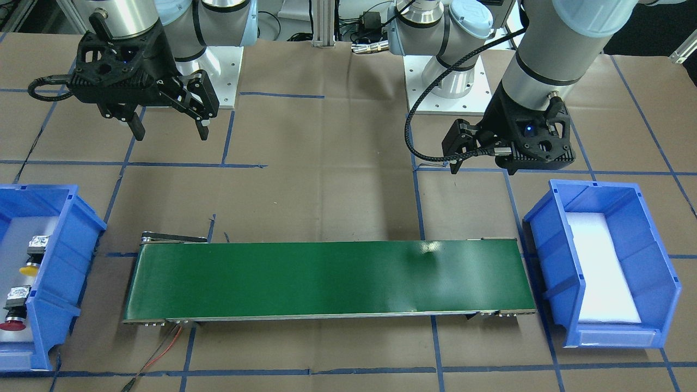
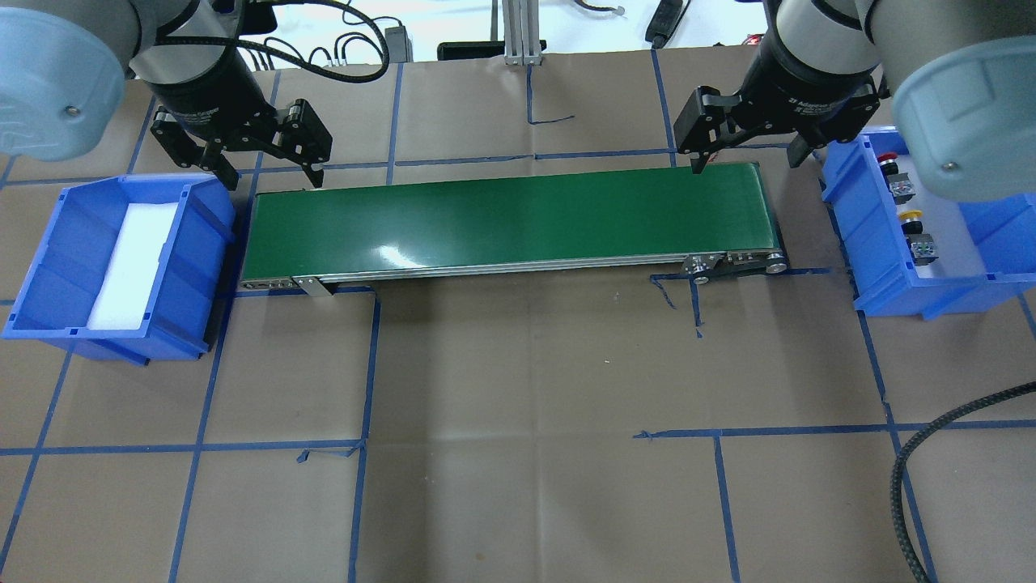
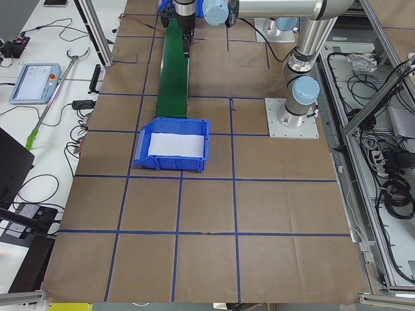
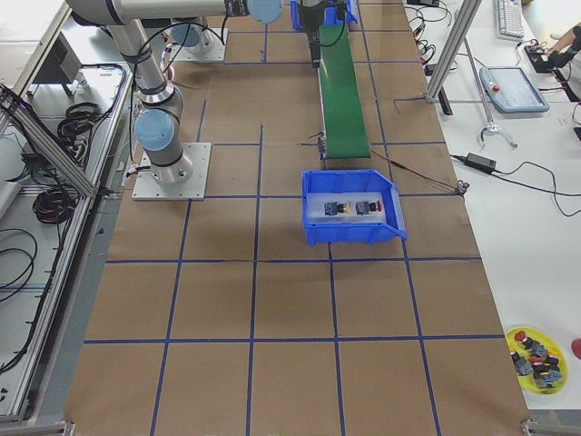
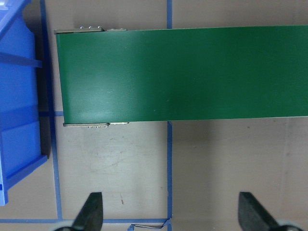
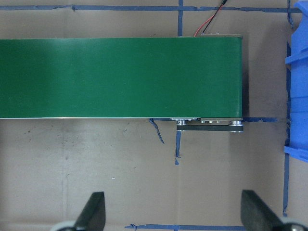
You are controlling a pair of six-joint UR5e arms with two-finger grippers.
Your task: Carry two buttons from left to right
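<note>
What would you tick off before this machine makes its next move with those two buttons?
1. The yellow button and red button lie in the blue bin on the right arm's side: ok.
2. The right hand is open and empty: ok.
3. The left hand is open and empty: ok.
4. The green belt is bare: ok.
5. The other blue bin holds only its white pad: ok.
6. Belt running or stopped: cannot tell.

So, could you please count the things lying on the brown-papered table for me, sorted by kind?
Blue bins: 2
Push buttons: 2 (one yellow, one red)
Green conveyor belt: 1
Total: 5
</note>
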